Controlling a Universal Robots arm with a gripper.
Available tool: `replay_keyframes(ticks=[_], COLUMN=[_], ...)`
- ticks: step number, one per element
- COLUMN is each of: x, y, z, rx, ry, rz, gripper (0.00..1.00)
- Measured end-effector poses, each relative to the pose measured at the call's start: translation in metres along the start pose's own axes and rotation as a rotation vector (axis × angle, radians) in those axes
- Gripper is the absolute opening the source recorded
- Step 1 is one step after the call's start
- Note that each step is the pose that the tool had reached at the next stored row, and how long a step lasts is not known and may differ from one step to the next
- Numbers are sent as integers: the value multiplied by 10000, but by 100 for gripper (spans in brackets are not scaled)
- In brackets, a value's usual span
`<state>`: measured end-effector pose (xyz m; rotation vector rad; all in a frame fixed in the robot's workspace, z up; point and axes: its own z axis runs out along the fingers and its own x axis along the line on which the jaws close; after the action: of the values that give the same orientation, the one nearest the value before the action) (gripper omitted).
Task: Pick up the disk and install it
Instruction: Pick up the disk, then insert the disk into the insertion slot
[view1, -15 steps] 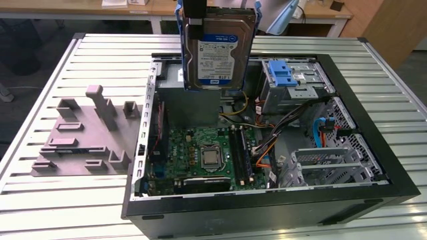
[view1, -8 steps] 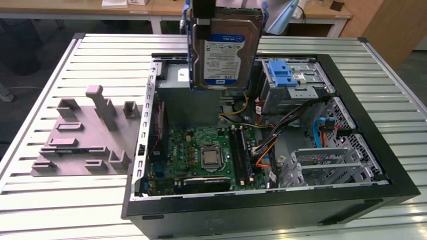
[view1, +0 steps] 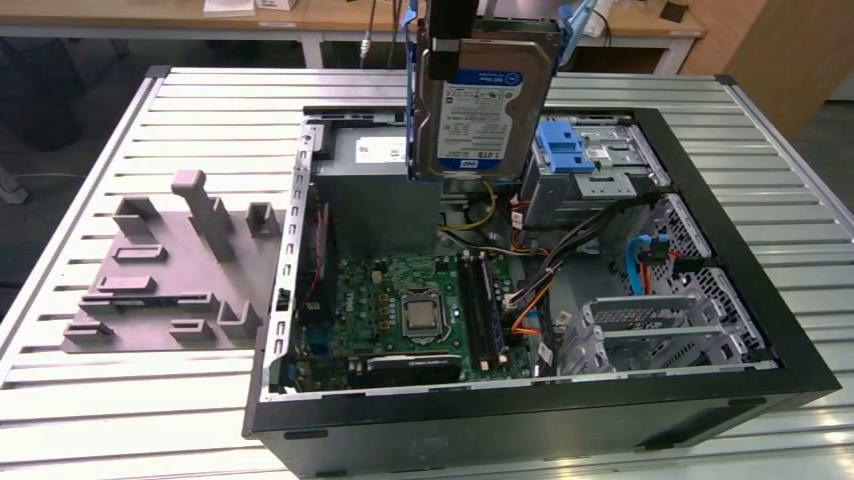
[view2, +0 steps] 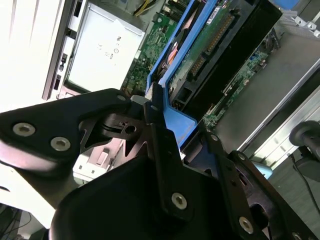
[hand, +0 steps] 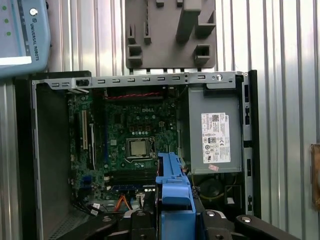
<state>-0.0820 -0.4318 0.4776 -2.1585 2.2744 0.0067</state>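
Pinching the disk (view1: 483, 100) by its flat faces, your gripper (view2: 177, 125) holds it upright over the computer case's (view1: 534, 425) far end, probably to clear the cables (view1: 587, 250) near the drive cage (view1: 601, 175).

Disk (view1: 481, 100) aloft
I see it upright, label facing out, blue rails on its edges, above the open computer case.

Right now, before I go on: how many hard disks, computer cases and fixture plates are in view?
1 silver rectangular hard disk with blue rails
1 open black metal computer case
1 grey plastic fixture plate with upright blocks
Total: 3
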Motion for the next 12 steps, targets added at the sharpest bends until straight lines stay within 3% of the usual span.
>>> replay_keyframes(ticks=[12], x=[25], y=[-15], z=[0], rx=[-1], ry=[0], rz=[1], gripper=[37])
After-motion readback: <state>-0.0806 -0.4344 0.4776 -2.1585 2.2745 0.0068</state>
